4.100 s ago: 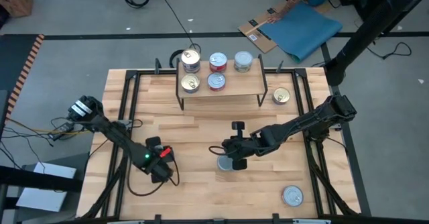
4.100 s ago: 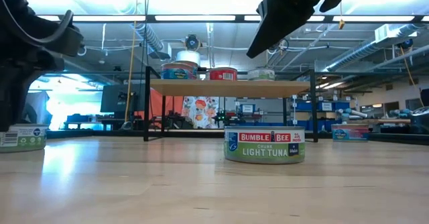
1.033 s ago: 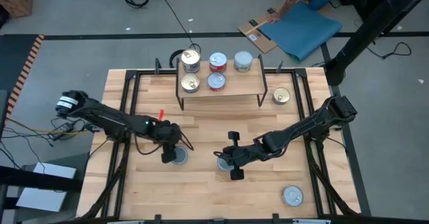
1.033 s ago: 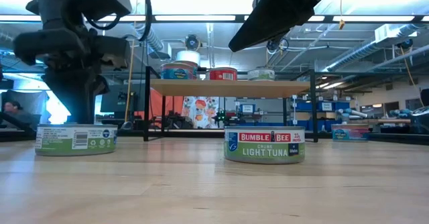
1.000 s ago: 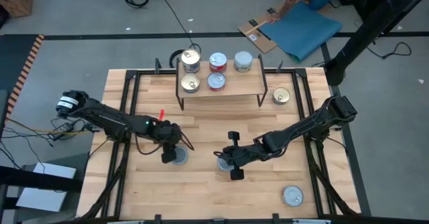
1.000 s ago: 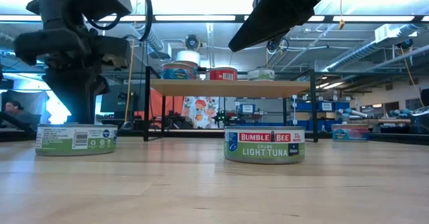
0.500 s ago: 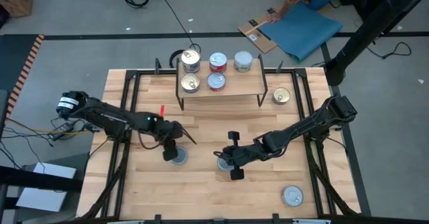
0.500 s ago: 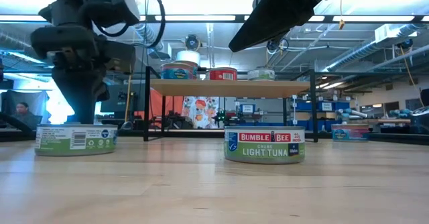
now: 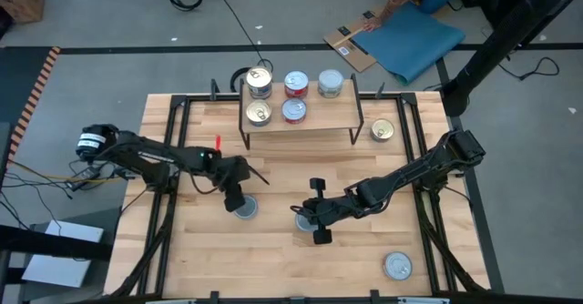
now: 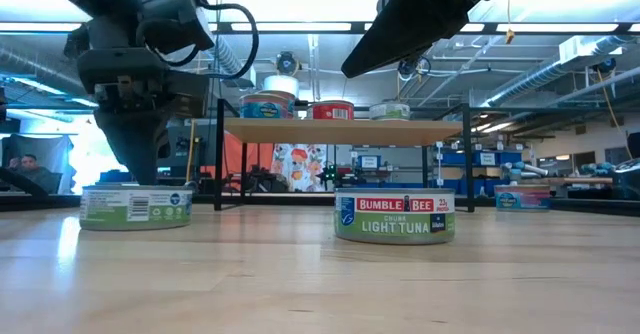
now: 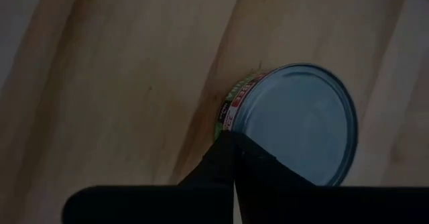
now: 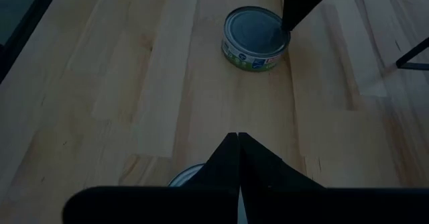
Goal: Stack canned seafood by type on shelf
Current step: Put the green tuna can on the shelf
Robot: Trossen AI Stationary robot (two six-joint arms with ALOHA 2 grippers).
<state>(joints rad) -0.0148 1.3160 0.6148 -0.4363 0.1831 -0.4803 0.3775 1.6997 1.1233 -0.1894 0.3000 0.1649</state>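
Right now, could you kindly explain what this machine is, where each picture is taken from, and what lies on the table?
It is a robot with two dark arms at a wooden table. One picture looks straight down, one looks level across the tabletop, and two come from cameras on the wrists. The left gripper is shut, its tip pressing a tuna can that rests on the table. The right gripper is shut above another tuna can, holding nothing. Five cans stand on the small shelf, and two more cans lie near the table's right edge.
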